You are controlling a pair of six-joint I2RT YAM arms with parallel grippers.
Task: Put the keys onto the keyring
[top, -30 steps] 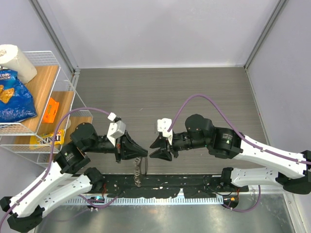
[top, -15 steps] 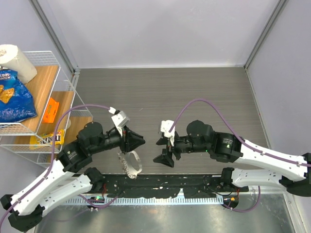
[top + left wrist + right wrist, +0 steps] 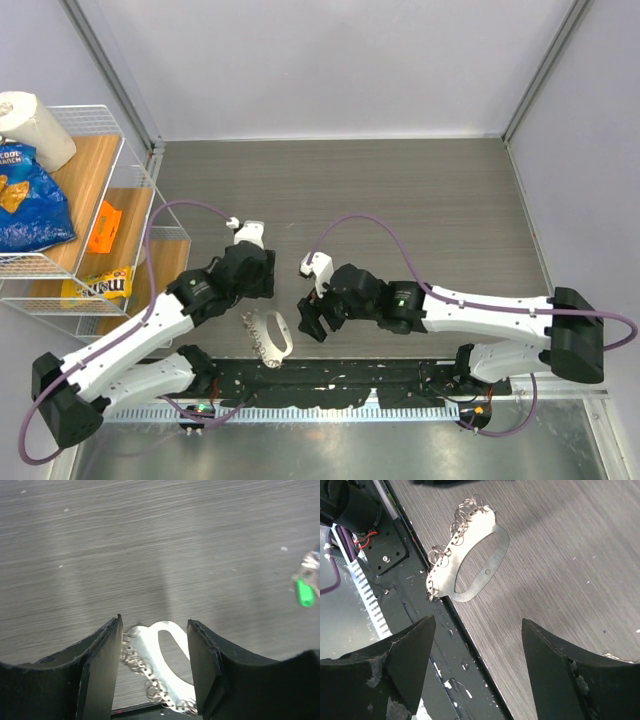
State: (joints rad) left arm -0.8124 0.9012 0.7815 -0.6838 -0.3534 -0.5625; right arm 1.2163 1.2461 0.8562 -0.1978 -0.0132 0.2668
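Observation:
The keyring (image 3: pixel 475 562) is a flat pale looped strap with several small silver rings along one edge. It lies flat at the table's near edge (image 3: pixel 268 336), one end over the black base strip. My left gripper (image 3: pixel 154 623) hovers open behind it, so the strap (image 3: pixel 162 662) shows between the fingers and nothing is held. My right gripper (image 3: pixel 312 318) is open and empty just right of the strap (image 3: pixel 478 621). The keys lie on the table at the right edge of the left wrist view. One has a green head (image 3: pixel 303 593); beside it is a silver cluster (image 3: pixel 311 560). In the top view they are hidden.
A wire shelf (image 3: pixel 135 150) at the left holds a paper roll (image 3: pixel 35 125), a blue chip bag (image 3: pixel 28 195), an orange packet (image 3: pixel 103 228) and a yellow candy bag (image 3: pixel 95 285). The black base strip (image 3: pixel 330 380) runs along the near edge.
The left gripper opened and let go of the strap, which dropped from hanging to lying flat. The right gripper opened wider and moved down.

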